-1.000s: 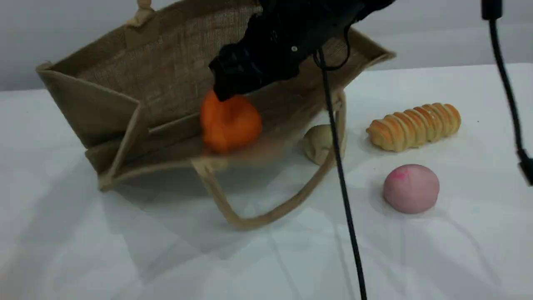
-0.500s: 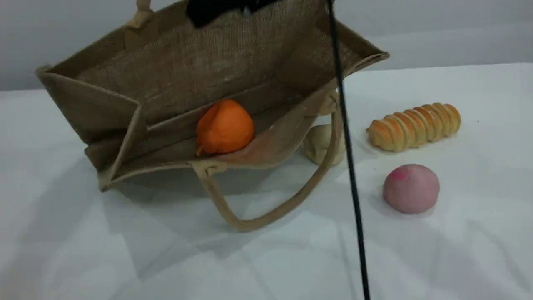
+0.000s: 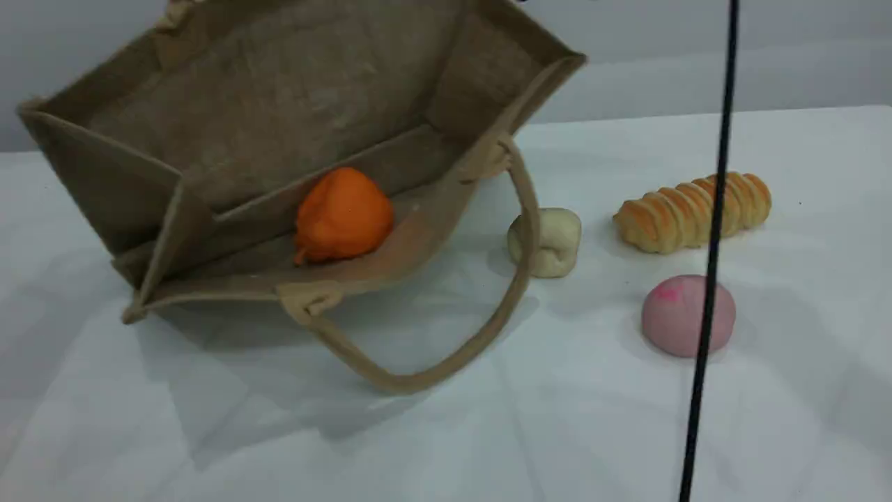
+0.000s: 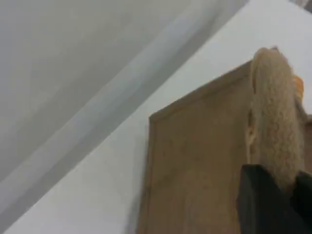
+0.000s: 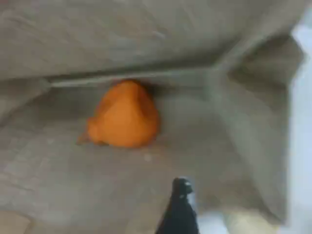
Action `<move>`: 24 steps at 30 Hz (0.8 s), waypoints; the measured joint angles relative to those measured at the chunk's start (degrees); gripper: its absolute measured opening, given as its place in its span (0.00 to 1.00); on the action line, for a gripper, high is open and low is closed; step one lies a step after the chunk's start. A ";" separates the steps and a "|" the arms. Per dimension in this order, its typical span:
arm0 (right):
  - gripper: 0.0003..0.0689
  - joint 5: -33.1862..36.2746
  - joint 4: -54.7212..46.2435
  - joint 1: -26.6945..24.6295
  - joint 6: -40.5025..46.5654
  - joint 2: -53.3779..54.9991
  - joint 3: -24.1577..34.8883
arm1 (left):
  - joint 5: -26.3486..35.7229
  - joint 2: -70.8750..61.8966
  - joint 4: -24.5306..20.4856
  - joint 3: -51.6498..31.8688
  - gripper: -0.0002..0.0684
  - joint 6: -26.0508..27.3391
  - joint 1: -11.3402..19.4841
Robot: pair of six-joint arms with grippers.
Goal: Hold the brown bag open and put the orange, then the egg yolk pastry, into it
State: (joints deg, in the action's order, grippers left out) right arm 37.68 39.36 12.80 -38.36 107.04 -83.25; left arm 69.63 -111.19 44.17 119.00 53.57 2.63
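A: Quick one. Where's the bag?

B: We see the tan-brown woven jute tote bag (image 3: pixel 279 104) in the upper left of the scene view. It is tipped over on the white table (image 3: pixel 446 446) with its open mouth facing the camera. Its lower beige rope loop handle (image 3: pixel 411 382) sprawls on the table at centre frame.

A: Fruit?

B: The bright orange lumpy toy fruit (image 3: pixel 343 215) lies inside the bag on the lower wall, left of centre. In the right wrist view we see it mid-frame (image 5: pixel 124 114), on the jute (image 5: pixel 146 39), with nothing touching it.

A: Pastry?

B: The small pale cream dough-like pastry ball (image 3: pixel 547 240) sits on the table right of centre, outside the bag. The loop handle crosses in front of its left edge.

A: Pincers?

B: In the left wrist view the left gripper (image 4: pixel 285 202) is at the lower right, clamped on the bag's upper beige rope handle (image 4: pixel 275 112). The handle runs down into the black fingers (image 4: pixel 258 204). We only get one tip of the right gripper (image 5: pixel 181 209), at the bottom centre of its own view above the bag's inside. We can't tell if its jaws are apart or together.

A: Extras?

B: There's a long golden ridged bread roll (image 3: pixel 693 209) at the right and a pink round ball (image 3: pixel 686 317) below it. A black cable (image 3: pixel 707 279) crosses in front of both.
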 joint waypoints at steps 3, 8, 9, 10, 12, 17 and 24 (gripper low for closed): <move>0.81 -0.55 -0.35 -0.32 0.00 0.45 0.00 | 0.00 0.25 1.12 0.00 0.14 0.00 2.11; 0.81 -1.70 -0.10 -0.27 0.15 3.78 0.00 | -0.04 1.09 0.98 0.00 0.14 0.00 3.57; 0.81 -2.00 -0.10 -0.27 0.54 4.77 0.00 | -0.04 1.34 0.83 0.00 0.14 0.00 3.57; 0.81 -2.21 -0.14 -0.27 0.68 5.64 0.00 | -0.04 1.39 0.83 0.00 0.14 0.00 3.57; 0.81 -2.93 -0.21 -0.27 0.68 7.84 0.00 | -0.04 1.53 0.90 0.00 0.14 0.00 3.57; 0.81 -3.49 -0.66 -0.27 0.80 12.79 0.05 | 0.08 1.53 2.49 0.00 0.14 0.05 3.57; 0.81 -3.55 -0.60 -0.27 0.80 17.83 -0.01 | 0.34 1.59 2.49 0.00 0.14 0.05 3.57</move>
State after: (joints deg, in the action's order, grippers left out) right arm 34.14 38.77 12.53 -37.56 124.87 -83.26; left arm 69.97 -109.60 46.66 119.00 53.62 6.20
